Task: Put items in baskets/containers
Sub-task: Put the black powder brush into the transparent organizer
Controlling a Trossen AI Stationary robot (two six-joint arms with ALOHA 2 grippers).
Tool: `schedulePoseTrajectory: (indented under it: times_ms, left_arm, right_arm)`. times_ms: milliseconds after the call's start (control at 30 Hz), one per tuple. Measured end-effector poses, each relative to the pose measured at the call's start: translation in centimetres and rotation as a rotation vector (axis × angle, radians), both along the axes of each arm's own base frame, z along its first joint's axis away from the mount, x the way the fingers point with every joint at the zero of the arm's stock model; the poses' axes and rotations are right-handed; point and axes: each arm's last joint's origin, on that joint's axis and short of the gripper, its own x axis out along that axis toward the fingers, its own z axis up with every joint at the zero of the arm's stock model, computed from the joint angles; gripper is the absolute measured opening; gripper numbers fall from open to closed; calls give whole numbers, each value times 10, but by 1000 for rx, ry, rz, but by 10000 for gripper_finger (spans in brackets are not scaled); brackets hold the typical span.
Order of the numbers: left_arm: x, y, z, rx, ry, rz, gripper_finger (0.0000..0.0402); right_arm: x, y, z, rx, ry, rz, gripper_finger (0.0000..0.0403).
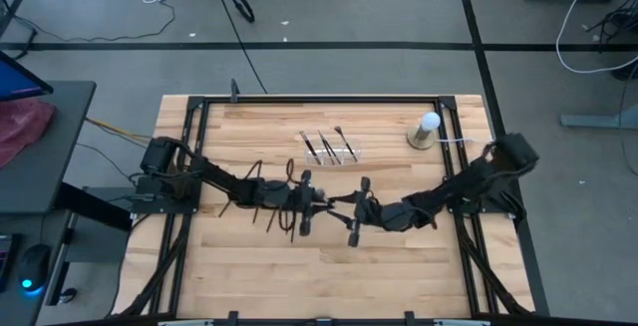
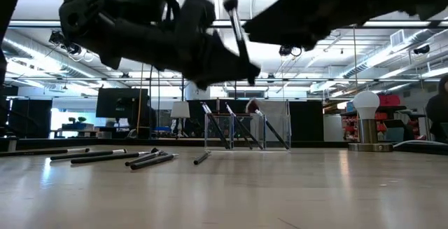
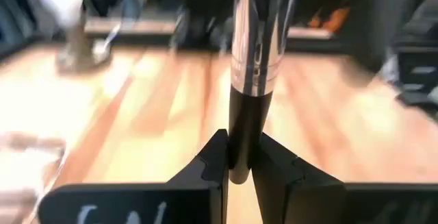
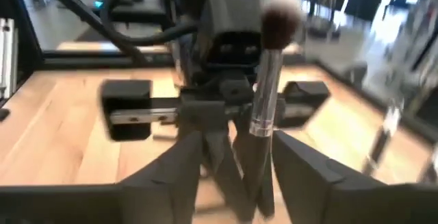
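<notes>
My left gripper [image 1: 319, 203] is shut on a makeup brush [image 4: 268, 94] at mid-table, high above the wood. The brush has a dark handle, a silver ferrule and a fluffy tip [image 2: 229, 3]. My right gripper [image 4: 239, 145] faces the left one and is open, its fingers standing on either side of the brush handle. Several loose brushes [image 2: 112, 157] lie flat on the table under the left arm. The clear organiser tray [image 1: 329, 149] stands at the far middle with three brushes leaning in it. My left gripper [image 3: 239, 148] pinches the brush's dark handle [image 3: 245, 125] just below the silver ferrule, between its two fingers. The fingers come about level from the table's left and lie across the brush. The brush stands nearly upright, tip up, lifted clear of the table.
A white ball on a tan round base [image 1: 427, 130] stands at the far right, beside the tray. A black frame [image 1: 319, 98] runs round the table's edges. The near half of the table [image 1: 329, 276] is bare wood.
</notes>
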Motion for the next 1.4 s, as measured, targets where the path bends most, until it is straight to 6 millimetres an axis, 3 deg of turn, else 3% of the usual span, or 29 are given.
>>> schedulePoseTrajectory:
  times_ms: [200, 400, 567, 767, 1100, 1233, 1400]
  left_arm:
    - [-2, 16, -14, -80, 146, 74, 46]
    - [-2, 17, -14, -83, 148, 76, 46]
    - [-2, 17, -14, -84, 148, 77, 50]
    - [-2, 17, -14, -82, 148, 76, 53]
    - [-2, 17, -14, -72, 148, 78, 57]
    - [-1, 17, -13, -52, 133, 70, 74]
    - [-1, 18, -13, -32, 139, 61, 142]
  right_arm:
    - [-9, -17, 11, 101, 52, -78, 220]
    - [5, -39, -1, 115, 68, -118, 218]
    - [22, -43, -4, 126, 55, -76, 207]
    - [40, -40, -4, 88, 64, -47, 159]
    - [41, -41, 0, 76, 73, -72, 25]
    - [36, -43, 7, 61, 87, -94, 23]
    - [19, -53, 31, 27, 91, -221, 25]
